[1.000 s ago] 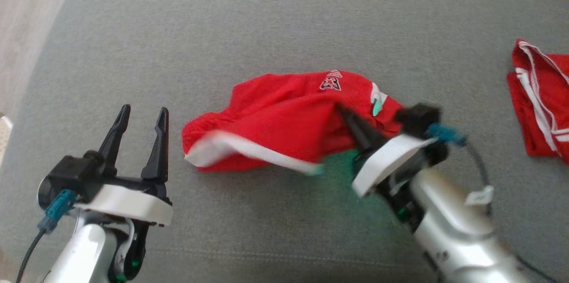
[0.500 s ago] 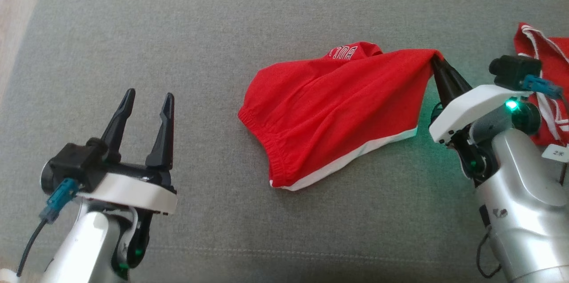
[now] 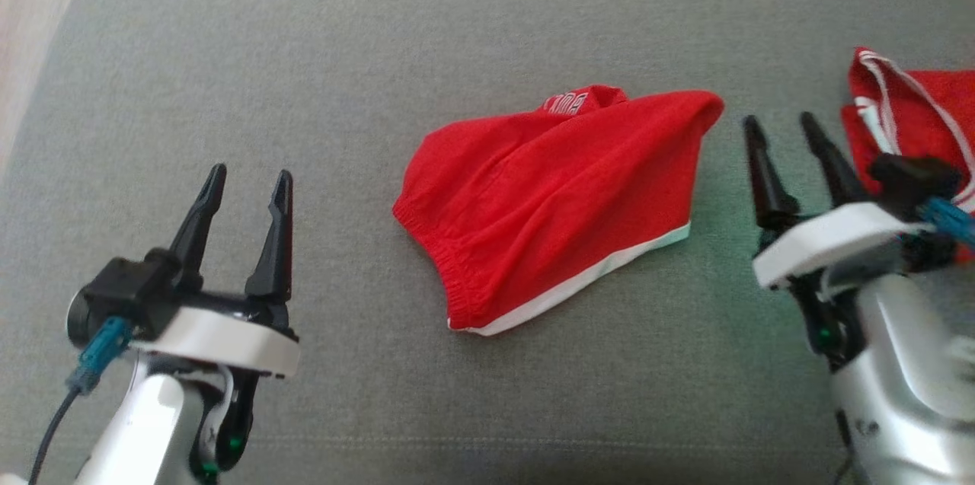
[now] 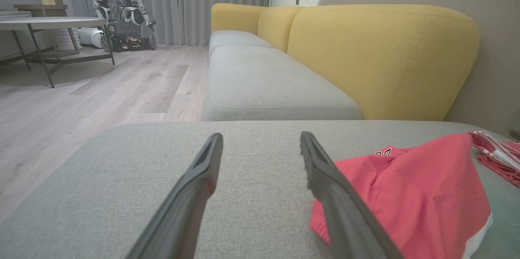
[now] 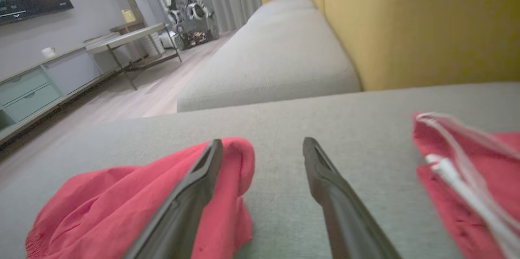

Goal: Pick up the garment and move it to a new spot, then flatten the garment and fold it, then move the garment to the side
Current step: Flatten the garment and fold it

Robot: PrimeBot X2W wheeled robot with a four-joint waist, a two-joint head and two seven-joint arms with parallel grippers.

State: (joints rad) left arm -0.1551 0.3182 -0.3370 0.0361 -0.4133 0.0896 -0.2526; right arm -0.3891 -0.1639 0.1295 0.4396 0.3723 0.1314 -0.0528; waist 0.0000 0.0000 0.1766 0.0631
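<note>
Garment (image 3: 556,203): long axis near-left to far-right.
Right gripper (image 3: 778,119): my nearer one, just right of it, spread.
Left gripper (image 3: 251,172): spread, empty.

Silver forearms (image 3: 906,363), white wrist plates (image 3: 221,344), black tapered jaws (teal cable plugs (image 3: 99,352))

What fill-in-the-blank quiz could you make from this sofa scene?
The shorts on the grey seat cushion are ____ with white trim.
The left gripper and the right gripper both stand ____, holding nothing.
The sofa backrest is ____.
The other garment lies nearest the ____ gripper.
Missing words: red; open; yellow; right.
</note>
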